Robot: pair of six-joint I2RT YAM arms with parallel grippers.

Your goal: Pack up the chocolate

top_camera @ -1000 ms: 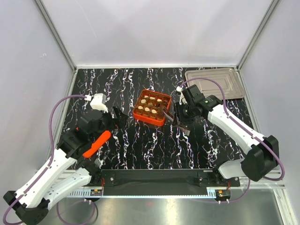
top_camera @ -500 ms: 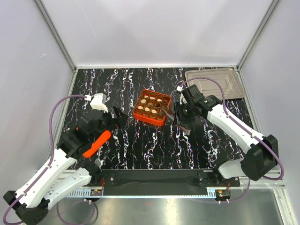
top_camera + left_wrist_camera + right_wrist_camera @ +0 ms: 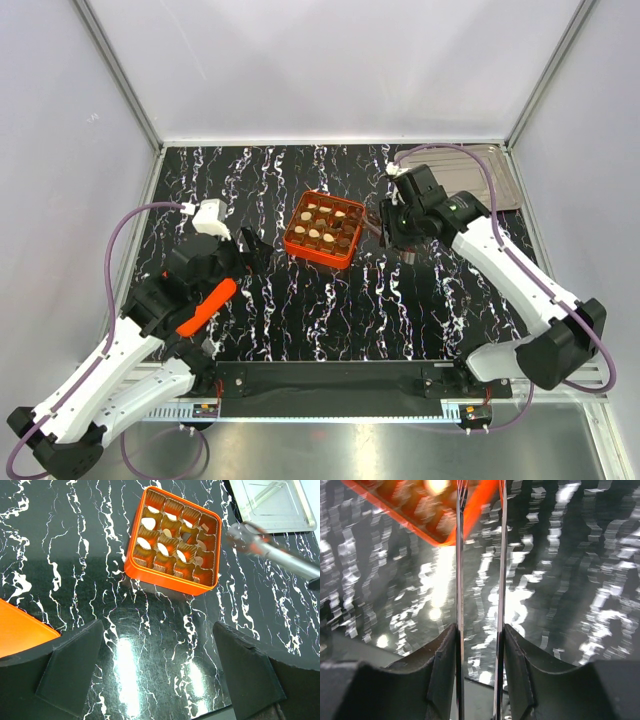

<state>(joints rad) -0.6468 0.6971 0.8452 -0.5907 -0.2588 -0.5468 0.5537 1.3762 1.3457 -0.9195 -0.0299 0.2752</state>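
The right arm reached over the black marbled worktop (image 3: 300, 310), its right fingers (image 3: 444, 675) clamped on thin metal tweezers (image 3: 280, 557) just right of the orange square grid box (image 3: 165, 576); the left fingers (image 3: 70, 670) stood wide apart, near-left of it. Since a second before, the right arm had drawn back from the box's corner toward the far right. Cream and dark brown chocolate pieces (image 3: 145, 543) sat in the box's cells; the tweezers' tips were blurred.

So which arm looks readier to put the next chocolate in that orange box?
Probably the right. The right gripper holds metal tweezers, their tips just beside the orange box. The left gripper is open, holds nothing and sits farther back from it.
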